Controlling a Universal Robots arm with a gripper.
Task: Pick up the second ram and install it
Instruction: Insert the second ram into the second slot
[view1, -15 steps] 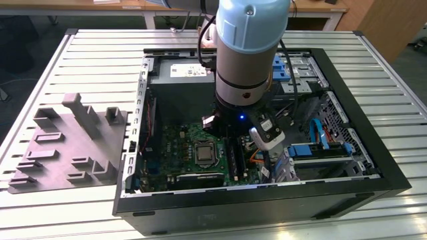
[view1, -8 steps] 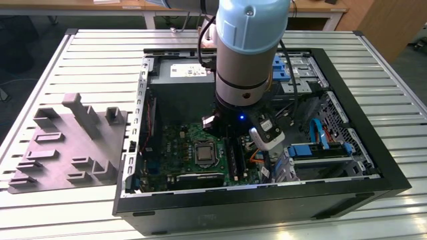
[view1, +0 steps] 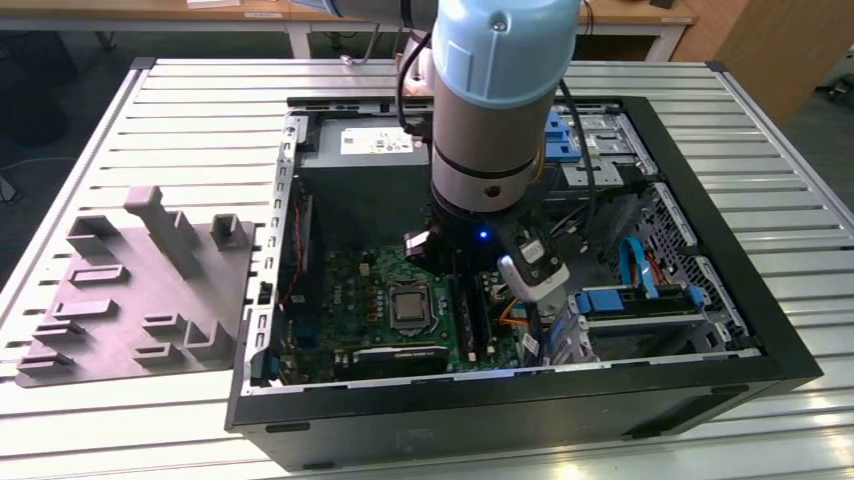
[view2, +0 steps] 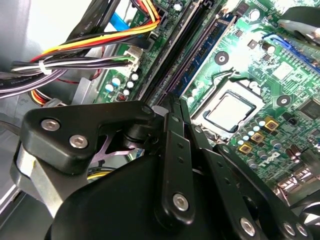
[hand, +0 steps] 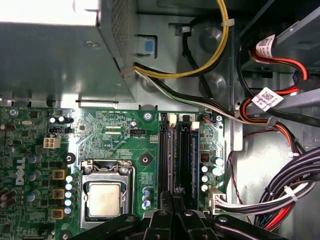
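— Pincer (view2: 173, 102) first: how did it stand in the second wrist view?
— Closed. Its black fingers (view2: 172, 135) were drawn together, tips down at the slot strips of the green circuit board (view2: 260, 65). I could not tell whether they pinched anything or only pressed.
— And the second ram (view2: 202, 55)?
— It stood on edge in the slot nearest the processor (view2: 227, 112), a thin blue line running away from the fingertips. A bundle of coloured cables (view2: 75, 55) lay on the slots' other side.
— What about the first wrist view?
— The pincer (hand: 172, 197) was closed there too, and the stick (hand: 173, 155) ran from its tips along that same slot, beside the processor, towards the grey power box (hand: 50, 55).
— And the exterior view?
— The arm (view1: 501, 110) reached straight down into the open computer case (view1: 534, 410), over the slots to the exterior view's right of the processor. The ram itself I could not make out there. A grey moulded tray (view1: 134, 290) lay on the counter (view1: 200, 120), just beside the case on the exterior view's left.
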